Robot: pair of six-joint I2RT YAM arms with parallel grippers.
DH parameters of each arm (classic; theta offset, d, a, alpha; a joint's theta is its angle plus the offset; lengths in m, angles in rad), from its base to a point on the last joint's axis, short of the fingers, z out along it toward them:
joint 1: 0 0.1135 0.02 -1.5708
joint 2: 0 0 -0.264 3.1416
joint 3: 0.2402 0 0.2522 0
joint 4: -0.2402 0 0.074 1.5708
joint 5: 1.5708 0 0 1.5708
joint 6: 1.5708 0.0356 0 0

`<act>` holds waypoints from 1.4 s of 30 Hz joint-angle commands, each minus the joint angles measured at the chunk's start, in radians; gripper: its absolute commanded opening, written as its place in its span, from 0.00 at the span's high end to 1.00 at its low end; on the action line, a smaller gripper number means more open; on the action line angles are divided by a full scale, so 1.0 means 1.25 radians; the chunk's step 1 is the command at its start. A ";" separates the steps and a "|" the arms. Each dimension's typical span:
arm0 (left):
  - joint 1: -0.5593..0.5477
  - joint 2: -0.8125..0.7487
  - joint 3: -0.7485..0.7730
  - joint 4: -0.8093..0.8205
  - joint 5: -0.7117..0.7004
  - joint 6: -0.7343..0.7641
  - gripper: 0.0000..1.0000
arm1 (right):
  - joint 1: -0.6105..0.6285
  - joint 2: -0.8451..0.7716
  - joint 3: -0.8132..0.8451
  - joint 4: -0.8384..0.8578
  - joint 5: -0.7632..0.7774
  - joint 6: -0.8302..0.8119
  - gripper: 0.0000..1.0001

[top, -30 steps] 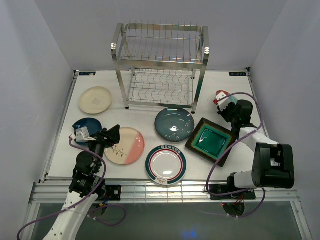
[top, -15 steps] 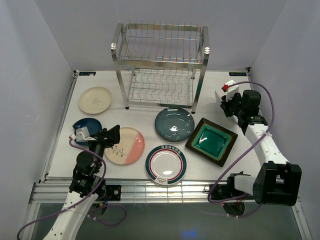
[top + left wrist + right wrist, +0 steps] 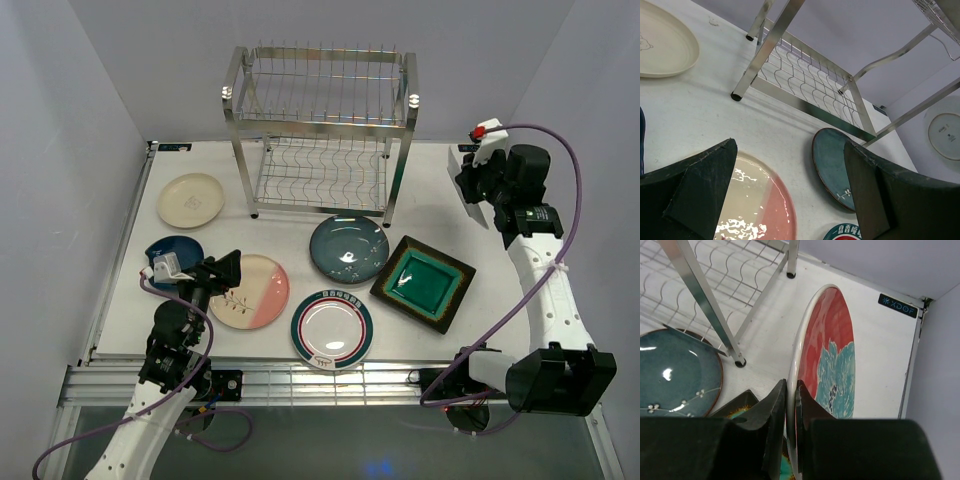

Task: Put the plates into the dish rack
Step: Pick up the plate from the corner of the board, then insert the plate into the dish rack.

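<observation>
My right gripper (image 3: 478, 176) is shut on the rim of the red-and-teal plate (image 3: 832, 355) and holds it on edge in the air, right of the dish rack (image 3: 320, 120); the grip shows in the right wrist view (image 3: 791, 390). The rack holds nothing. On the table lie the cream plate (image 3: 191, 200), dark blue plate (image 3: 168, 250), pink-and-cream plate (image 3: 258, 292), green-red rimmed white plate (image 3: 332, 328), dark teal plate (image 3: 349, 248) and square green plate (image 3: 424, 282). My left gripper (image 3: 225, 268) is open and empty, well above the pink-and-cream plate (image 3: 755, 200).
The rack's front right leg (image 3: 740, 361) stands just left of the held plate. White walls close in the table on three sides. A raised rail runs along the table's right edge (image 3: 515, 200).
My right arm has lifted the red-and-teal plate higher and carried it toward the back right. The left arm and the plates on the table have not moved.
</observation>
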 commanded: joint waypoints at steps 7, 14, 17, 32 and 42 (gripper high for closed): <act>-0.003 0.018 -0.008 0.051 0.062 0.001 0.02 | 0.001 -0.073 0.158 0.070 -0.017 0.072 0.92; -0.002 0.055 -0.048 0.215 0.231 -0.026 0.02 | 0.001 -0.130 0.158 0.064 0.022 0.215 0.92; -0.002 0.102 -0.059 0.274 0.281 -0.035 0.02 | 0.001 -0.143 0.155 0.048 0.032 0.288 0.92; -0.079 0.256 -0.074 0.500 0.314 -0.037 0.05 | 0.001 -0.234 0.099 0.077 0.208 0.530 0.92; -0.094 0.259 -0.085 0.510 0.303 -0.013 0.05 | 0.001 -0.235 0.210 0.180 0.050 0.461 0.92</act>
